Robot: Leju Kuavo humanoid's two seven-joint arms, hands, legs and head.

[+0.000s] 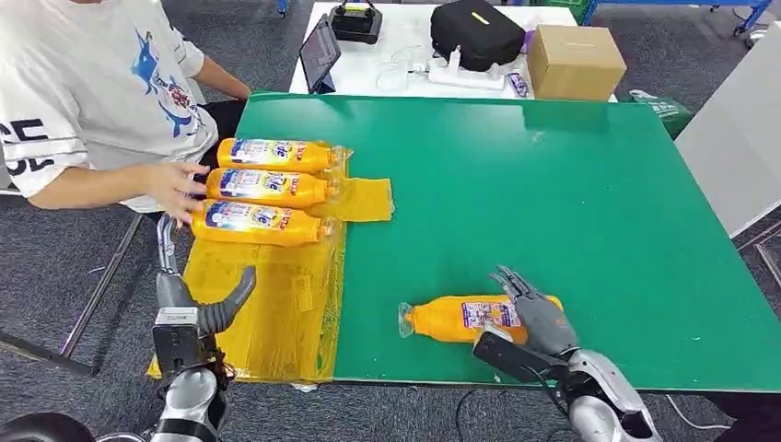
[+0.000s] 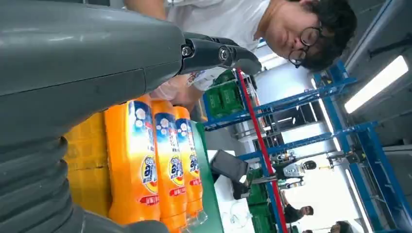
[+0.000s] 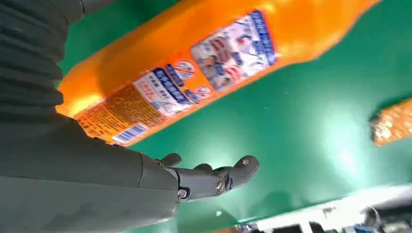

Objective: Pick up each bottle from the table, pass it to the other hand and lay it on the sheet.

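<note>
Near edge, right: right hand (image 1: 534, 318) moves over the base end of a lone bottle (image 1: 460, 318) on the green table (image 1: 571, 203), fingers spread above it. Head view alone can't settle the grip; right wrist view shows the bottle (image 3: 204, 73) lying on the table beside the palm, thumb (image 3: 214, 177) out in the air with green showing between it and the bottle. Fingers apart, nothing lifted, so the hand is wide, moving above the bottle rather than clasping it. Bottle lies flat, clear neck pointing left, label up.

Near left: left hand (image 1: 198, 308) is raised over the near part of the yellow sheet (image 1: 267, 313), thumb out to the right, other fingers pointing far, holding nothing, wide apart. Sheet hangs over the table's left edge.

Farther on the sheet: three bottles (image 1: 262, 182) lie side by side, touching, necks to the right. Left wrist view shows the same row (image 2: 155, 170) from low down, with its labels and clear necks at the table edge, which the head view gives less plainly.

A person's hand (image 1: 175, 189) touches the base ends of the row; white sleeve (image 1: 41, 152) at far left.

Far: white table (image 1: 405, 55) with black bag (image 1: 474, 32), cardboard box (image 1: 576, 60), tablet (image 1: 320, 53).
</note>
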